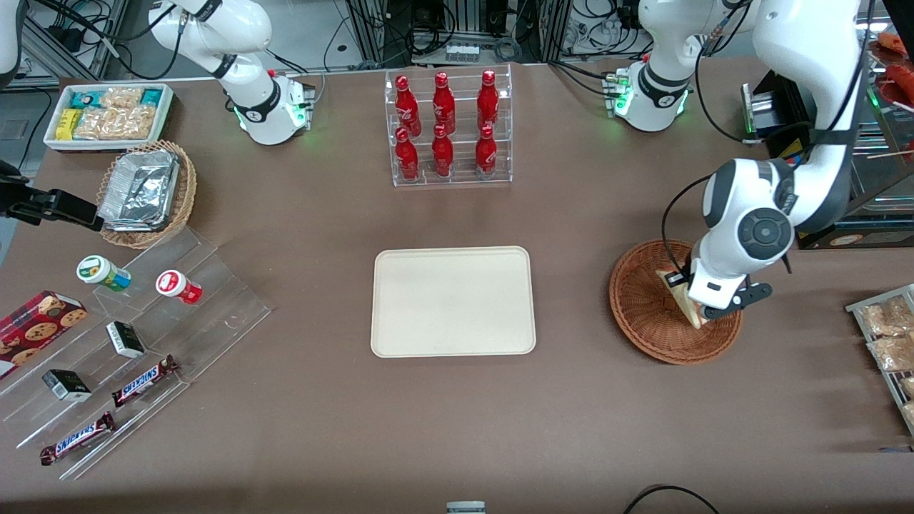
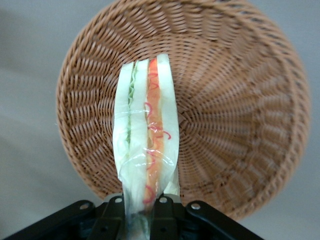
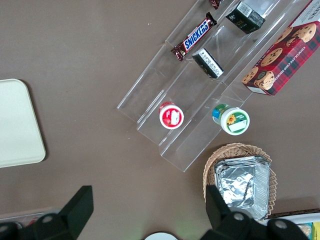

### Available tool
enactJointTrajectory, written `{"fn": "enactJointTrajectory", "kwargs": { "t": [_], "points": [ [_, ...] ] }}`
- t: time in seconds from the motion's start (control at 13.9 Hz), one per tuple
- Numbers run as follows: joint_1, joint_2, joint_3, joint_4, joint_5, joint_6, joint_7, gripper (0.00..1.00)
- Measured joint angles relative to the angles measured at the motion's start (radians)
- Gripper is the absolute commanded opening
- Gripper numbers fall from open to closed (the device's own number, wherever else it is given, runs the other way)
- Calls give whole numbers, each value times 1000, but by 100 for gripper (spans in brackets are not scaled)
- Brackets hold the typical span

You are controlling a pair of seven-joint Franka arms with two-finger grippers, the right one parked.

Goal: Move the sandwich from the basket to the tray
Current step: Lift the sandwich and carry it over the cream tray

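Note:
The sandwich [image 2: 146, 130] is a plastic-wrapped white bread wedge with red and pale green filling along its cut edge. My left gripper [image 2: 140, 212] is shut on its narrow end, and it hangs a little above the basket's floor. In the front view the sandwich [image 1: 685, 300] shows as a pale wedge under the gripper [image 1: 703, 308], over the reddish-brown wicker basket [image 1: 643, 314]. The basket [image 2: 235, 100] holds nothing else. The cream tray [image 1: 453, 300] lies flat on the table beside the basket, toward the parked arm's end, with nothing on it.
A clear rack of red bottles [image 1: 448, 128] stands farther from the front camera than the tray. A wire rack of snack bags [image 1: 885, 335] sits at the working arm's end. Acrylic steps with candy bars and cups [image 1: 128, 343] and a tan foil-tray basket [image 1: 146, 193] lie toward the parked arm's end.

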Motion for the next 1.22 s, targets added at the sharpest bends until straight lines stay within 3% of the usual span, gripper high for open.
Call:
{"fn": "enactJointTrajectory", "kwargs": {
  "t": [0.58,1.08,1.22],
  "points": [
    [-37,25,-282,143,-2,-50,30,0],
    [-225,253,-311,372,0,-49,-113,0],
    [-275,326,-309,427,35,-49,-182,0]
  ]
}}
